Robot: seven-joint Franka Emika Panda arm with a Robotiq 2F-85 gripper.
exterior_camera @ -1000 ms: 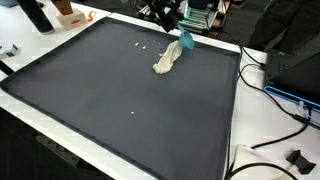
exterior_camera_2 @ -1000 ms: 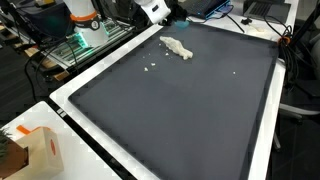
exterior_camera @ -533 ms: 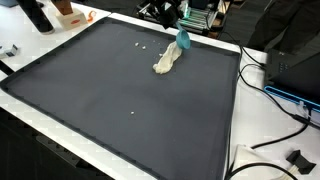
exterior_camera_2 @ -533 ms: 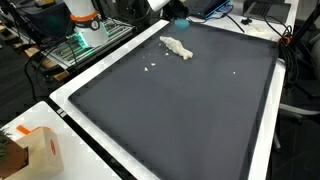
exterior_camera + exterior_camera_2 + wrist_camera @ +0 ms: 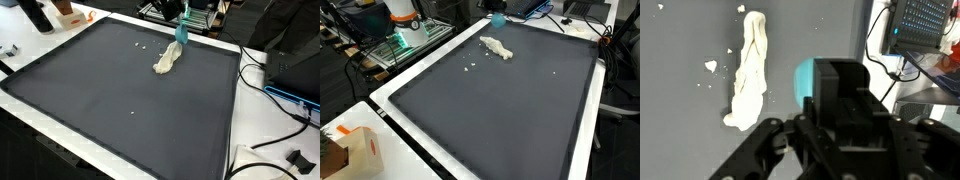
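The fingers point(image 5: 840, 95) are closed narrow on a rounded teal object point(image 5: 803, 82). It hangs clear of the counter point(image 5: 120, 90), so the grip evidently bears it. A white cloth point(image 5: 748, 70) lies slack just beside the fingers, with crumbs point(image 5: 710, 67) beyond it.

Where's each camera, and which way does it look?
In an exterior view: high off a corner, facing across the dark mat to the cloth; robot barely shows.
In an exterior view: high, facing along the mat to the cloth; robot barely shows.
Wrist view: on the arm, facing down past the tool and teal object.
All show the cloth.
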